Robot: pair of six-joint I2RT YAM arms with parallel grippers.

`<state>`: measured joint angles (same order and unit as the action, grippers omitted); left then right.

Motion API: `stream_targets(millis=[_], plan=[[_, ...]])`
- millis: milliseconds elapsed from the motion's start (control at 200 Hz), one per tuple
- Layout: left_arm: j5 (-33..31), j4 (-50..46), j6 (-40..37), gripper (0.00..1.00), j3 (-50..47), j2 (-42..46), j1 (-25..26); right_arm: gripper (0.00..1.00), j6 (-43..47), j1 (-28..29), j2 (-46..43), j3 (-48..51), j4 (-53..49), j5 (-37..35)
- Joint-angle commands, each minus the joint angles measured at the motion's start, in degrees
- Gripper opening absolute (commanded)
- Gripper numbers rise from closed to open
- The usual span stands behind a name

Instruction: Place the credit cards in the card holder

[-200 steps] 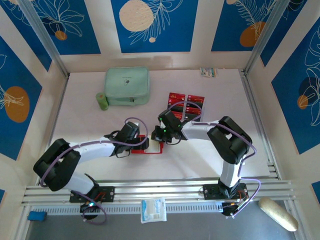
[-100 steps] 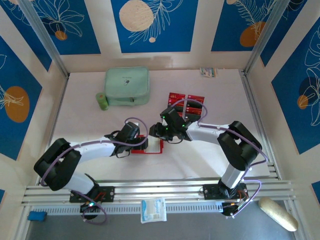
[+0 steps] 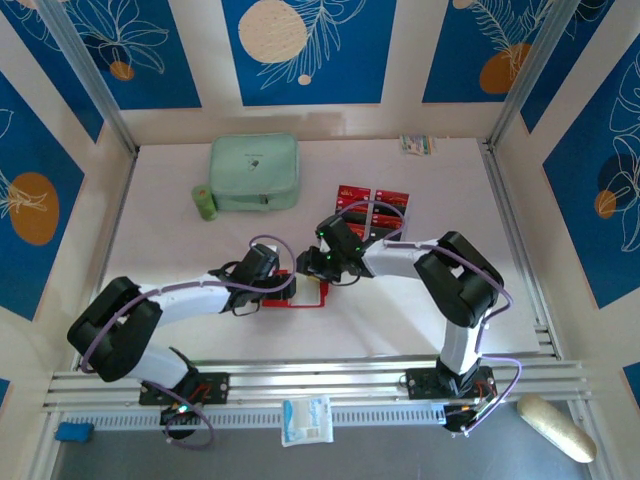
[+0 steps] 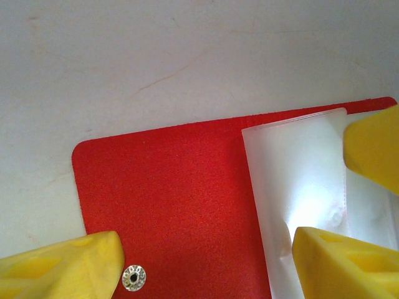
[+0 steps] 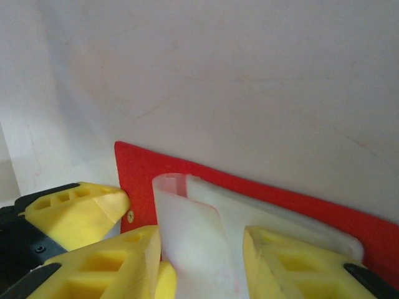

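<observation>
The red card holder [image 3: 300,301] lies open on the table between both arms. In the left wrist view its red inside [image 4: 181,199] shows a metal snap and pale clear sleeves [image 4: 299,180]. My left gripper [image 4: 206,271] is open, its fingers spread over the holder, one beside the snap and one on the sleeves. My right gripper [image 5: 218,268] stands open just right of it, with a curled clear sleeve leaf [image 5: 193,243] lifted up between its fingers. The red and black credit cards [image 3: 372,208] lie in a group behind the right gripper [image 3: 318,265].
A mint-green zip case [image 3: 254,172] sits at the back left with a small green roll [image 3: 204,203] beside it. A small packet [image 3: 417,144] lies at the back wall. Aluminium rails [image 3: 320,375] run along the near edge.
The right arm's elbow swung out to the right and came back, while its gripper stayed at the holder. The left arm has not moved.
</observation>
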<state>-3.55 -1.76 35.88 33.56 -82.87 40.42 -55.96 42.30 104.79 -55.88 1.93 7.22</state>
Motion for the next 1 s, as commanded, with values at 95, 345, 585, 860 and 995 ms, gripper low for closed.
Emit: stream_targets(millis=[95,345,585,860,995], plan=[[2.89,0.09,0.45,0.74,-2.28,-1.69,0.88,0.38,0.51,-0.03,1.64,-2.37,0.09,3.99],[2.04,-3.09,0.6,0.82,-1.57,4.31,0.74,0.37,-1.18,0.34,-0.3,-2.73,1.84,7.14],[-1.1,-8.9,1.19,0.94,-0.6,16.57,-0.2,0.42,-4.41,2.71,-1.63,-3.05,2.72,6.95],[-1.99,-11.23,3.14,0.96,-0.69,23.95,-0.96,0.49,-7.18,5.81,5.04,-8.35,3.6,5.71],[-2.31,-11.49,3.41,0.96,-0.6,24.83,-1.05,0.49,-7.61,6.63,9.35,-11.57,3.11,5.43]])
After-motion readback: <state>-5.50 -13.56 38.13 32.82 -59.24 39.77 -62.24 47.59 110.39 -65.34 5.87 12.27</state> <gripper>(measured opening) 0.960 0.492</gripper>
